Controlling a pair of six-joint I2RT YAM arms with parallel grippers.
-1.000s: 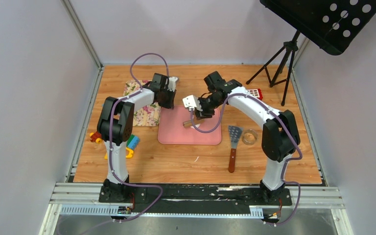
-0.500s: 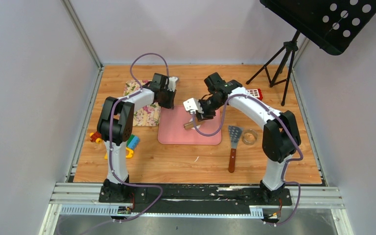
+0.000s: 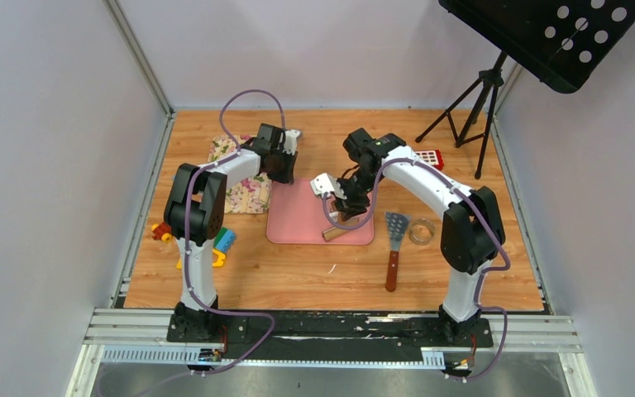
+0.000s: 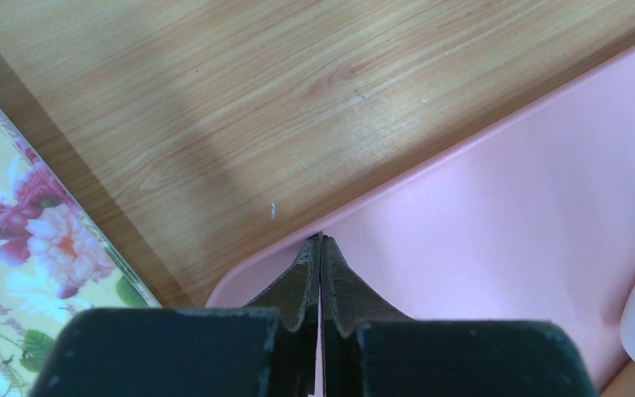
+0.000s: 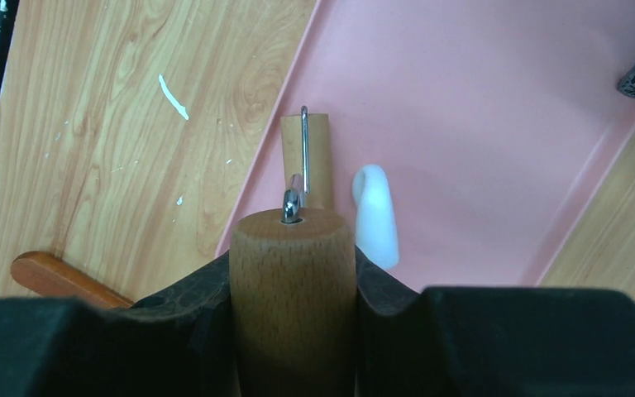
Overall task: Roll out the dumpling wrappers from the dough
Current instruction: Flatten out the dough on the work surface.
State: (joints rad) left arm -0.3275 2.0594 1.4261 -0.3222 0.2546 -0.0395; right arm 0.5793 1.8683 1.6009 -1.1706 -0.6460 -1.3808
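Wooden roller (image 5: 318, 161) down on pink mat (image 3: 298, 219), its handle (image 5: 293, 281) wedged between fingers of right claw (image 3: 343, 215), jaws closed tight against both sides of it. Just beside roller, on its right in right wrist view: the dough (image 5: 378, 219), one small white lump lying on mat. Touching roller or not, cannot tell. Seen edge-on, so hard to say how flat. Not made out from above, with right arm over that spot.

At far left corner of mat, left claw (image 4: 321, 248) fully closed, tips together. Pressing corner down or nipping its rim, cannot tell which. Probably there to keep mat from sliding.

No dumpling wrappers anywhere in view: no neat discs on mat, none on worktop (image 3: 298, 273). Only a white sliver (image 5: 174, 97) on bare wood off near edge of mat. Off to right of mat, small ring (image 3: 421, 231) and spatula (image 3: 394, 238), well apart from dough, neither in any grip.

Judged early: tool gripped, mat steadied, dough in place, flattening barely begun if at all. Left to do: roll lump into thin sheet, cut rounds, lift them clear.
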